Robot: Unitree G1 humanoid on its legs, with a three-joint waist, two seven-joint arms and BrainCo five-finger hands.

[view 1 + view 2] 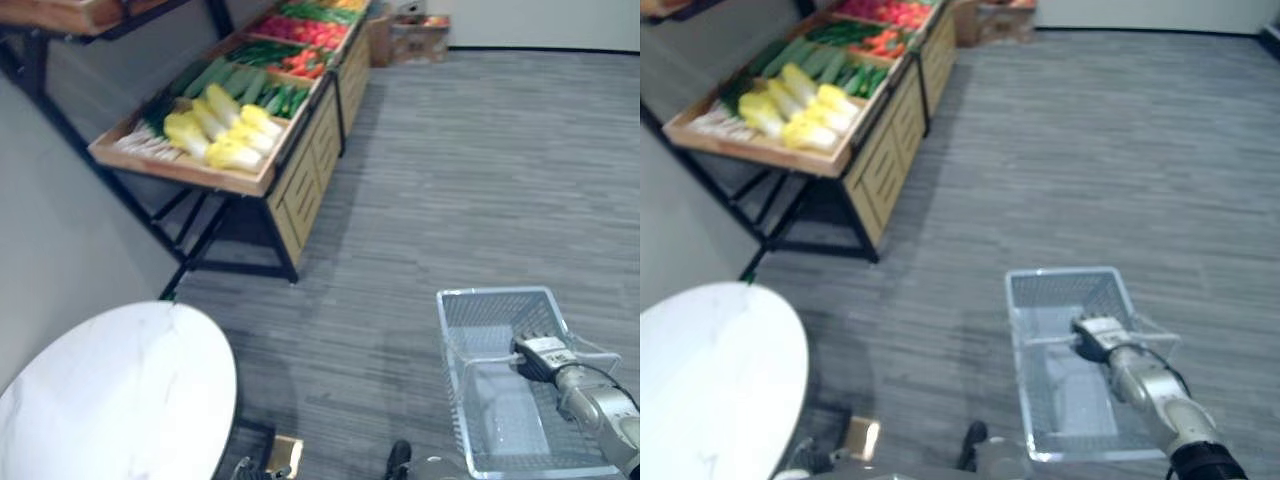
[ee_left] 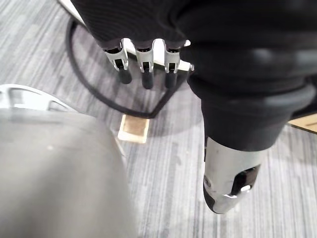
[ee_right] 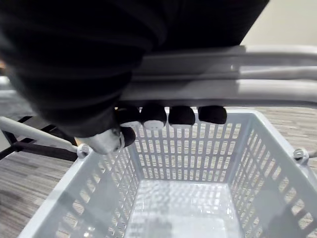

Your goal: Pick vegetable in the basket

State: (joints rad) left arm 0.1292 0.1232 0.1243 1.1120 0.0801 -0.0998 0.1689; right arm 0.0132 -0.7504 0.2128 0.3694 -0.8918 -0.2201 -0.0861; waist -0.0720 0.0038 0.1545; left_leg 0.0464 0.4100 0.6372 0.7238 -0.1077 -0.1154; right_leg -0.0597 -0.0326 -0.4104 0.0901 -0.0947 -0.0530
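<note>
Your right hand (image 1: 1098, 333) is at the lower right of the head views. Its fingers (image 3: 181, 115) are curled round the grey bar handle (image 3: 247, 91) of the pale grey plastic mesh basket (image 1: 455, 380), which hangs over the grey striped carpet floor (image 1: 480, 170). Your left hand (image 2: 143, 54) holds nothing, its fingers hanging relaxed side by side.

The vegetables lie well apart from the basket, at the upper left. Yellow-white cabbages (image 1: 225, 130), green cucumbers (image 1: 270, 95) and red vegetables (image 1: 305, 30) fill the trays of the slatted wooden produce stand (image 1: 300, 180).

A round white worktop (image 1: 120, 390) fills the lower left, near the stand's black legs. Open carpet runs between basket and stand. Cardboard boxes (image 1: 415, 35) sit against the far wall at the top.
</note>
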